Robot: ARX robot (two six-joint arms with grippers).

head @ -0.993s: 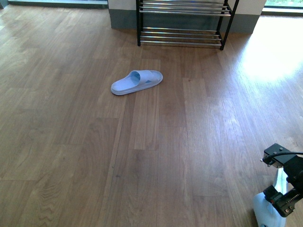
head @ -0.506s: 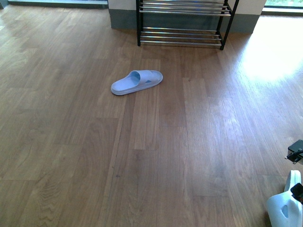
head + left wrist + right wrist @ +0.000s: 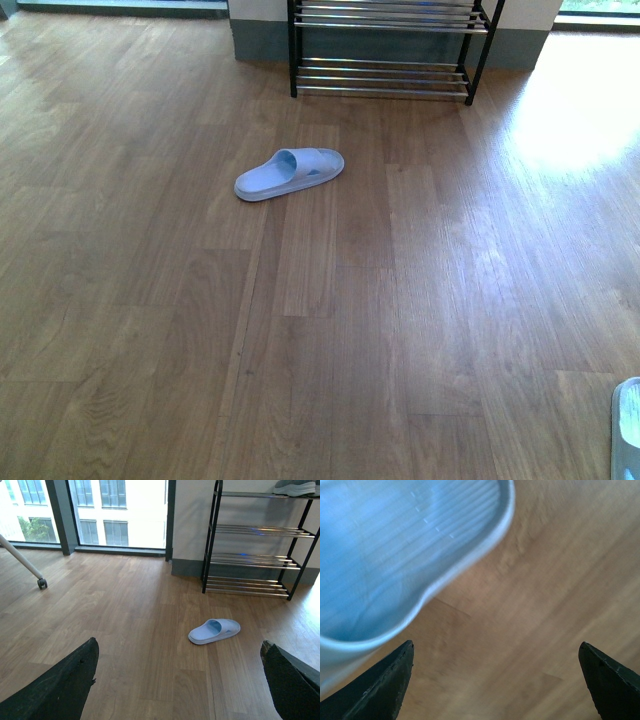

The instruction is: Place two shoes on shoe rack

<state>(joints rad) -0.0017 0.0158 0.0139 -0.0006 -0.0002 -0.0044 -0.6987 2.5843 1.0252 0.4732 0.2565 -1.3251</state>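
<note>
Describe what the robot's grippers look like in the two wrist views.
The left gripper shows only two matte black fingers, wedge-shaped and tapering to a tip, with slightly ragged edges. The right gripper has the same black, tapered fingers. No cables or markings are visible, and the front view shows no arm.

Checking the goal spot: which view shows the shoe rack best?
Left wrist view: the shoe rack stands nearly whole, several tiers visible. Front view crops it to the lower shelves. Right wrist view shows none.
</note>
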